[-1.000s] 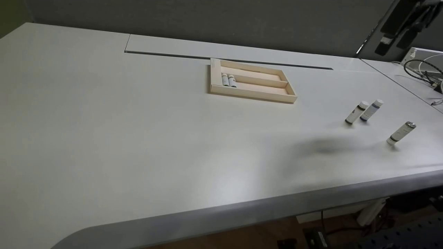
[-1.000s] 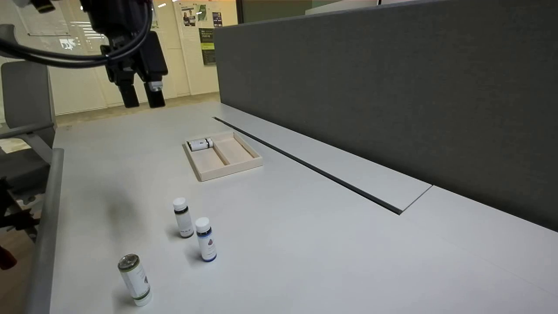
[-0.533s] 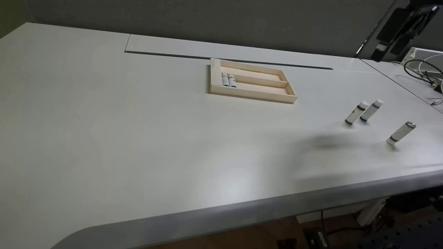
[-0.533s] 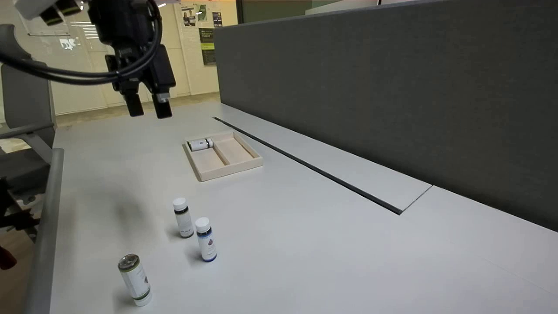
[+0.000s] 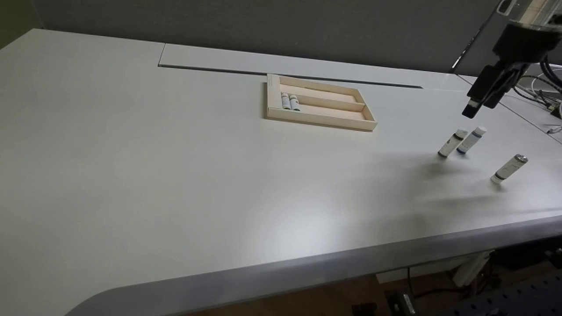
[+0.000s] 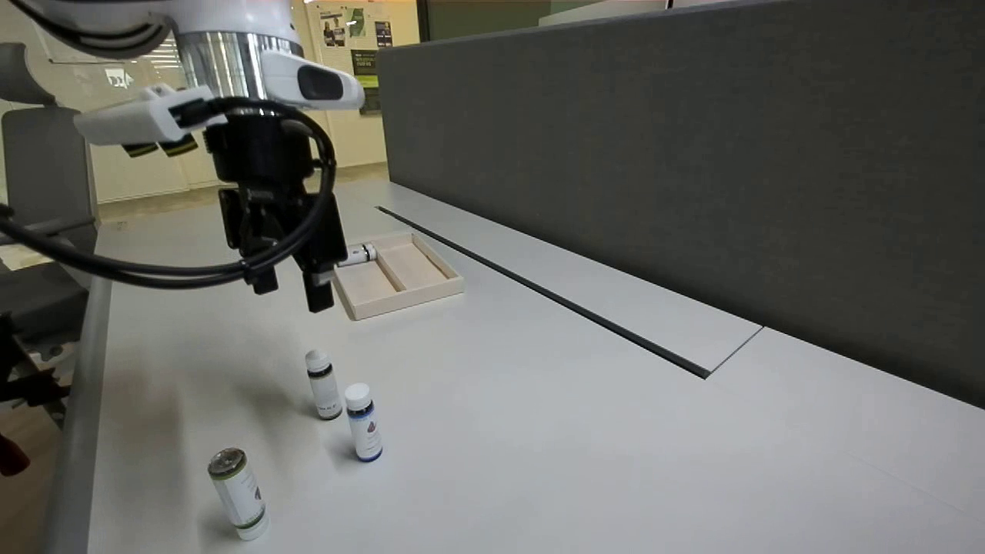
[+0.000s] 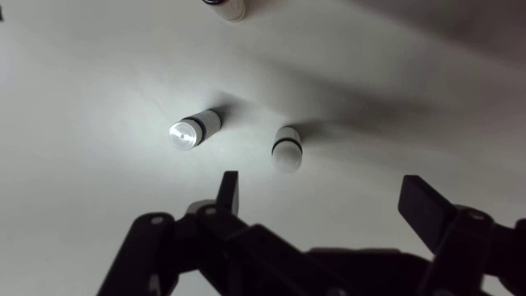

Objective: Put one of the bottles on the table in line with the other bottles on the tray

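The fingers (image 7: pixel 425 211) are spread apart above the counter (image 5: pixel 175 175). Three bottles (image 6: pixel 364 425) stand on the counter, well apart from the tray (image 5: pixel 322 122), one cap-down. Two other bottles (image 5: pixel 294 103) lie side by side in one tray compartment.

Below the matt black gripper (image 6: pixel 292 291), we see a smooth white tabletop (image 6: pixel 554 446) with a soft sheen. Near and below the gripper, a slim pale vial (image 7: pixel 193 129) has a glossy, plastic-looking white cap. Farther from it, a white-labelled cylindrical vial (image 6: pixel 242 496) with a shiny dark end wears what looks like paper. Well apart from the gripper, the shallow rectangular tray (image 5: pixel 322 124) reads to us as matt pale wood. Above the gripper, a silver collar (image 6: pixel 222 65) gleams like polished metal; well to the gripper's side, a dark grey partition (image 6: pixel 677 169) appears cloth-covered.
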`<state>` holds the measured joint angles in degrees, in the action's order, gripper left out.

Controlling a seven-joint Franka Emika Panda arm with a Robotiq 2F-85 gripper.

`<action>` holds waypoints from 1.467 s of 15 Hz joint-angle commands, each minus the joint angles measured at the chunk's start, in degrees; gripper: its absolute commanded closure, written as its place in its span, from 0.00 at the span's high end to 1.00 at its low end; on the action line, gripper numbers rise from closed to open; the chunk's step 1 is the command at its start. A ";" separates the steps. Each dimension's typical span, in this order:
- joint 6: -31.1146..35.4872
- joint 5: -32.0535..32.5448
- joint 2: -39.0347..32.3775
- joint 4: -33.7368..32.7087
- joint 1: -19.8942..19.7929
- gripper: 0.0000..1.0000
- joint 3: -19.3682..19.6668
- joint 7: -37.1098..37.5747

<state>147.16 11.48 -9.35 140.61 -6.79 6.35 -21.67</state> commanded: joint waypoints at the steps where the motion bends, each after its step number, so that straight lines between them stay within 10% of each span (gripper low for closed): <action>1: 2.05 2.19 -4.17 -2.54 -1.22 1.00 0.58 -1.37; 11: 5.48 1.62 -10.64 -4.98 -3.48 1.00 -0.71 -6.46; 12: 5.62 1.47 -11.05 -5.11 -3.49 0.80 -0.88 -6.44; 22: 3.16 -0.74 -12.42 -6.86 -4.20 0.11 -2.52 -6.22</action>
<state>152.49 12.17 -20.92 135.74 -9.76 4.94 -27.79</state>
